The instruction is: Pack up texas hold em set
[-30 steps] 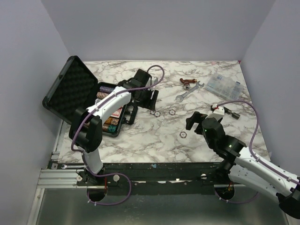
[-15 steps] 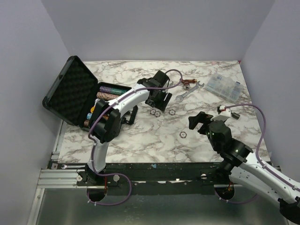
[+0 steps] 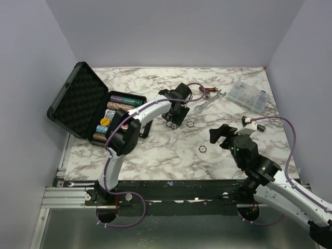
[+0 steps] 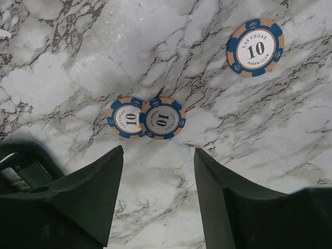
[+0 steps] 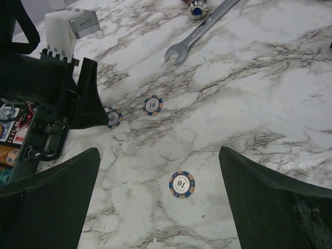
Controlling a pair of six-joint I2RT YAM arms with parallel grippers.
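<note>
The black briefcase (image 3: 78, 101) lies open at the left, with rows of coloured chips (image 3: 116, 111) in its base. Several blue-and-tan "10" chips lie loose on the marble. My left gripper (image 3: 174, 115) is open and empty, just above two overlapping chips (image 4: 162, 118) that lie beyond its fingertips (image 4: 111, 161). A third chip (image 4: 255, 47) lies further right. My right gripper (image 3: 223, 136) is open and empty above a lone chip (image 5: 181, 184), which also shows in the top view (image 3: 202, 149). The card decks are not clearly visible.
A silver wrench (image 3: 207, 102) and a red-handled tool (image 3: 207, 92) lie behind the chips. A clear plastic compartment box (image 3: 249, 93) sits at the back right. A black tool (image 3: 251, 121) lies near the right arm's cable.
My left arm has swung right from over the briefcase to the loose chips in the middle. My right gripper has shifted slightly right and stayed open.
</note>
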